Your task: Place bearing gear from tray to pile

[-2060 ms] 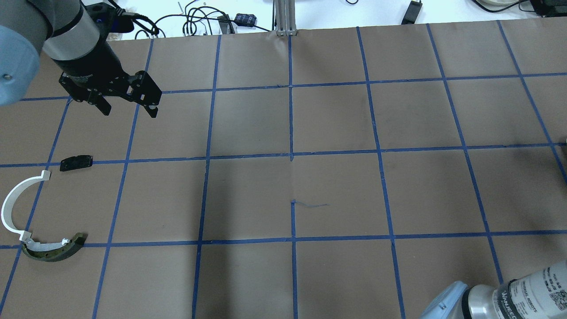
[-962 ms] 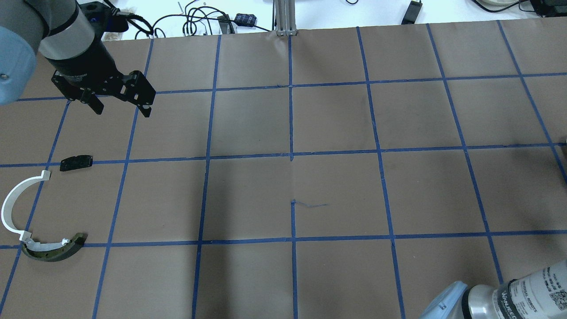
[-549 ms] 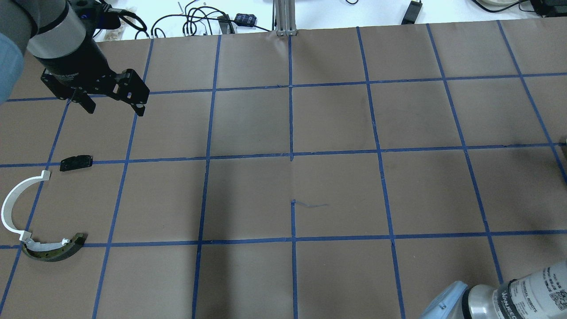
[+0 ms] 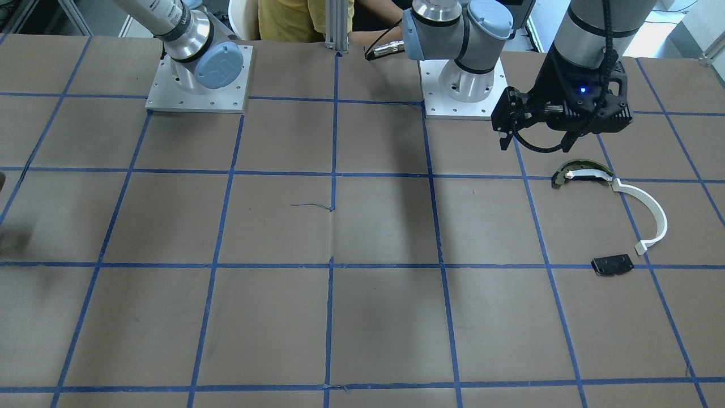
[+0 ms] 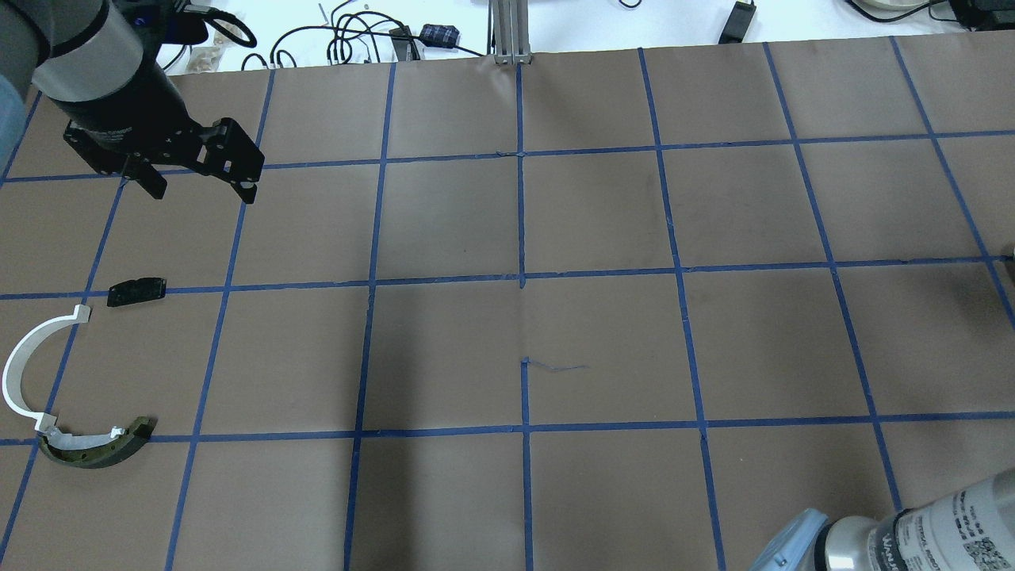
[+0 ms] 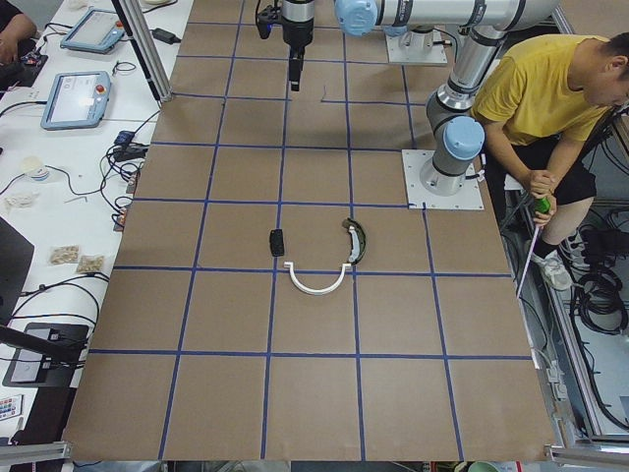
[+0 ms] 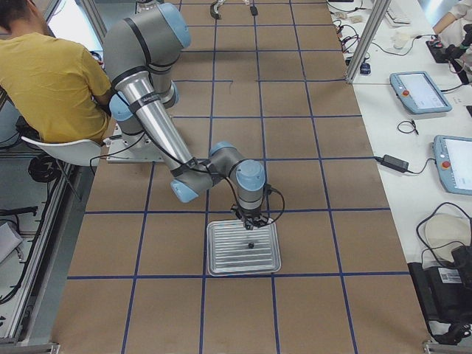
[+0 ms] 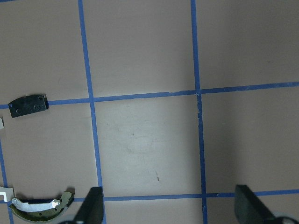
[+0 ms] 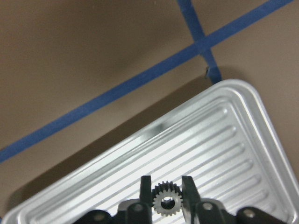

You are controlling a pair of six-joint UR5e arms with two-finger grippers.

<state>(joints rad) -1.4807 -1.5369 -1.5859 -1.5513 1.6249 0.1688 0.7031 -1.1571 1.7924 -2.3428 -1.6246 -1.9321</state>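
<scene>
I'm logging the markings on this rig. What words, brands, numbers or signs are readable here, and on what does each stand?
"UR", a faint, tilted logo: on the blue joint cap at the right arm's base.
Printed label with a square code, on the right arm: too blurred to read.
Tablet screens on the side bench: too small to read.
Nothing else is legible.
</scene>
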